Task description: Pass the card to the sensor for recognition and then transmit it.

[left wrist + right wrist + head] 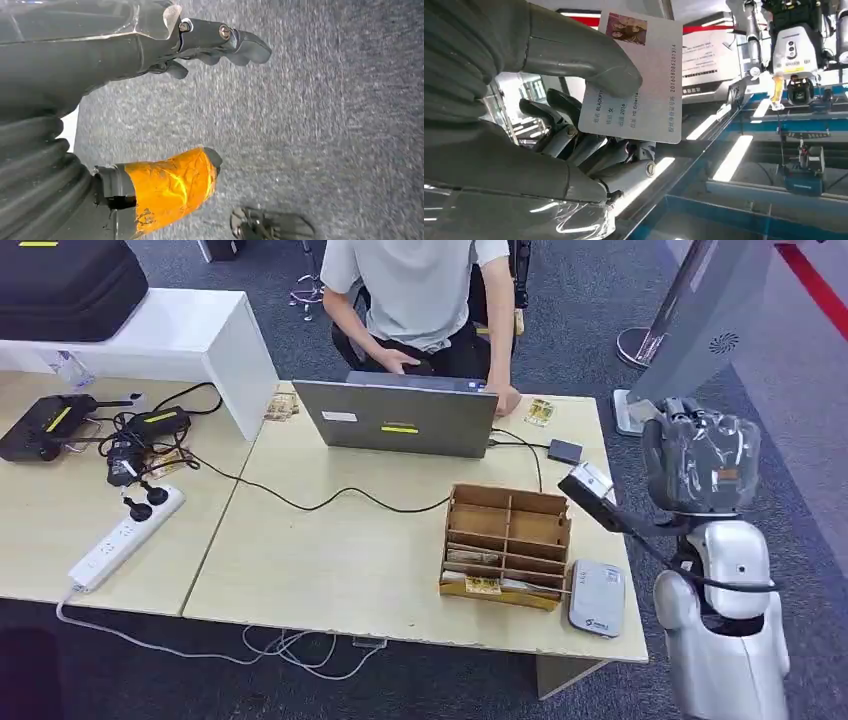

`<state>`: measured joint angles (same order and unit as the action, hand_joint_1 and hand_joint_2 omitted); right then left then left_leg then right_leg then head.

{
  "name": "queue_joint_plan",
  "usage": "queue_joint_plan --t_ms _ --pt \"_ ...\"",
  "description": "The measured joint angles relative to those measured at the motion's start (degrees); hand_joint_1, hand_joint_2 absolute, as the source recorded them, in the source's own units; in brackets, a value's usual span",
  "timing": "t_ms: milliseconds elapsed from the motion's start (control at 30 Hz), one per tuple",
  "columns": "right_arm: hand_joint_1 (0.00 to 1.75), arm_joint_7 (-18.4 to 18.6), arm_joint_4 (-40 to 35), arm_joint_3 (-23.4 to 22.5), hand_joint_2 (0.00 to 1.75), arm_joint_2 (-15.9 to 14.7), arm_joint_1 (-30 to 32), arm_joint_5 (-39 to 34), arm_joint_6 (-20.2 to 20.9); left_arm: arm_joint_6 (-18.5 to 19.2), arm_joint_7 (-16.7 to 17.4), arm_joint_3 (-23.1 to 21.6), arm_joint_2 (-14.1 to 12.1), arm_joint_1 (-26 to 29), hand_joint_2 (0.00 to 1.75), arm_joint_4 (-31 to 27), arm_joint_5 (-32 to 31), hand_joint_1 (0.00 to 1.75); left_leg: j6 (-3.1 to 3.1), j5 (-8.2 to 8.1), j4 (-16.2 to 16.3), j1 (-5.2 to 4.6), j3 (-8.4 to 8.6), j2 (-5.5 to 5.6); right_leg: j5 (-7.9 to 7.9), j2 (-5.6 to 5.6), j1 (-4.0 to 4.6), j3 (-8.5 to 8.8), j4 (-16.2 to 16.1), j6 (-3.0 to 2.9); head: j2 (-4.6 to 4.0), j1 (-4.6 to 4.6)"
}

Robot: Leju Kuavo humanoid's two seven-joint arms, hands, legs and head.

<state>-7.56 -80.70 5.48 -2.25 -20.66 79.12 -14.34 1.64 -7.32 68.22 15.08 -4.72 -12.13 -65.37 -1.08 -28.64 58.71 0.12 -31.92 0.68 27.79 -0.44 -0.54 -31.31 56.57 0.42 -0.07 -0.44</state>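
My right hand (569, 135) pinches a white card (646, 75) with a small photo and printed lines between its thumb and fingers, raised with the card face toward the wrist camera. From the head view that hand (700, 458), wrapped in clear plastic, hangs off the table's right edge, above and right of the grey card sensor (597, 597) lying flat at the table's front right corner. A wooden compartment box (507, 538) with cards in its front slot stands just left of the sensor. My left hand (200, 60) hangs over grey carpet, fingers apart, holding nothing.
A person (420, 300) sits behind the table at a grey laptop (395, 418). A small dark box (565, 451) and black cables lie near it. A white power strip (125, 538) and chargers sit at the left. A grey stand (690, 330) rises at the right.
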Motion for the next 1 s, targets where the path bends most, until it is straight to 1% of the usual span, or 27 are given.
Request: queue_joint_plan --t_ms 167,333,467,633,767,1000 --pt "1.75 -1.03 -4.69 -3.4 1.75 -1.11 7.07 0.04 -1.07 0.13 0.09 0.74 0.68 -0.05 1.75 0.11 0.41 0.0 0.01 -0.08 0.0 -0.01 0.01 -0.02 0.01 0.04 0.0 -0.01 -0.01 0.01 0.0 0.0" --pt "1.75 -2.34 -6.25 -5.68 1.75 -1.01 13.14 0.72 -1.6 0.0 0.33 0.92 1.27 -0.06 1.75 0.2 0.22 0.0 0.01 -0.08 -0.01 -0.01 0.0 -0.02 0.02 0.04 0.02 -0.01 -0.01 0.0 0.0 0.0" --pt "1.75 -2.95 -5.92 -6.42 1.75 0.0 16.86 1.29 -1.75 -0.09 0.48 0.92 1.62 -0.1 1.75 0.2 -0.24 0.0 0.01 -0.08 -0.03 0.0 0.0 -0.03 0.02 0.05 0.02 -0.01 -0.01 0.0 0.0 0.0" --pt "1.75 -3.52 -2.42 -6.49 1.75 2.67 19.84 1.86 -2.62 -0.02 0.81 0.92 1.86 -0.11 1.75 0.2 -1.05 0.0 0.01 -0.08 -0.04 0.01 0.0 -0.03 0.04 0.06 0.03 -0.01 0.0 -0.03 0.0 -0.02" --pt "1.75 -3.82 1.12 -6.62 1.75 4.13 20.5 1.73 -3.52 0.09 1.12 0.92 1.88 -0.12 1.75 0.22 -1.25 0.0 0.01 -0.08 -0.04 0.02 0.0 -0.04 0.04 0.06 0.02 -0.01 0.0 -0.03 0.0 -0.02" --pt "1.75 -4.65 7.07 -6.97 1.75 6.38 20.74 1.88 -3.8 0.15 1.12 0.92 1.9 -0.15 1.75 0.22 -1.31 0.0 0.01 -0.08 -0.04 0.03 0.0 -0.04 0.04 0.07 0.01 -0.01 0.0 -0.03 0.0 -0.02"
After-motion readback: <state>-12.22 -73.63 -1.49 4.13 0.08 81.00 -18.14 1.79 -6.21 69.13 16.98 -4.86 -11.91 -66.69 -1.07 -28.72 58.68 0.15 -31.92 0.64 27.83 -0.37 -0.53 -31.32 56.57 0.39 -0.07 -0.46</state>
